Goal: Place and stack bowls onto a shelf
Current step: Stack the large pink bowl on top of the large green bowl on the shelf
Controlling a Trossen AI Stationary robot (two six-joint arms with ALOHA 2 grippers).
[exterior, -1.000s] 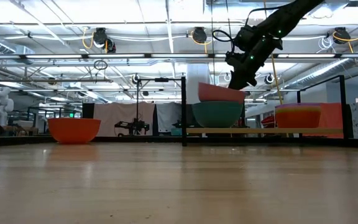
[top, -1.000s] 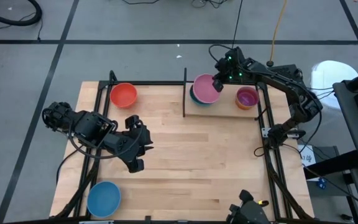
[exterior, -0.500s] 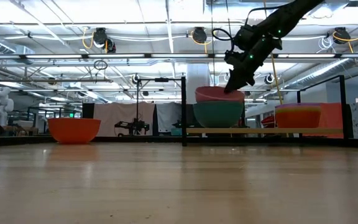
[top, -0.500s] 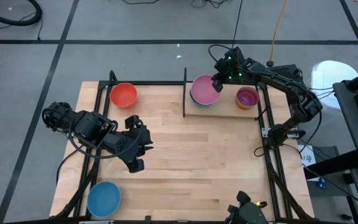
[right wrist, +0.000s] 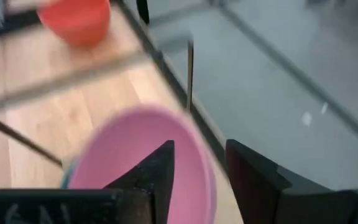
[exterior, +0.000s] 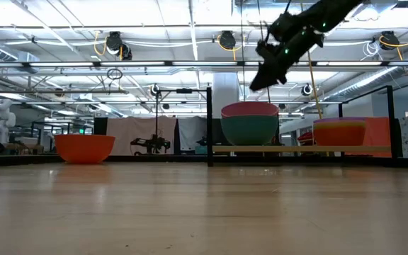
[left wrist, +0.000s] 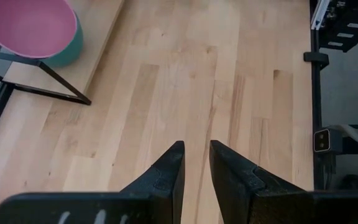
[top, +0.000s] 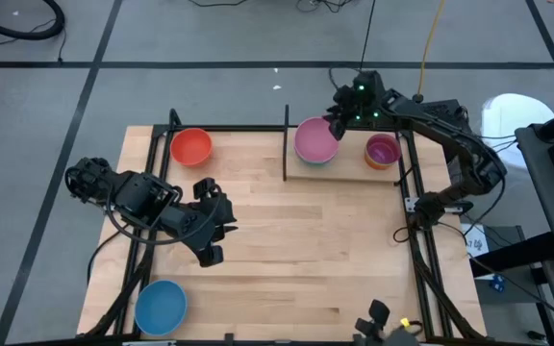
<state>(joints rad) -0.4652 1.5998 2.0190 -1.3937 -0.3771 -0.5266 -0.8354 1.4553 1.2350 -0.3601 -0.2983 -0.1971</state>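
Pink bowl [top: 315, 140] sits nested in teal bowl [exterior: 250, 130]; right end effector [top: 336, 123], open and empty, could clip its rim.

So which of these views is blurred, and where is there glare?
The right wrist view is smeared by motion: the pink bowl and red-orange bowl have soft edges. The low view has bright ceiling lights. The high and left wrist views are sharp, evenly lit.

The middle of the wooden tabletop [top: 296, 240] lies bare, open to a pass from either side. On the far shelf [top: 349, 165], the pink bowl [top: 315, 140] and a purple-lined stack [top: 383, 151] leave a narrow gap, with the black post [top: 286, 144] blocking the shelf's left end.
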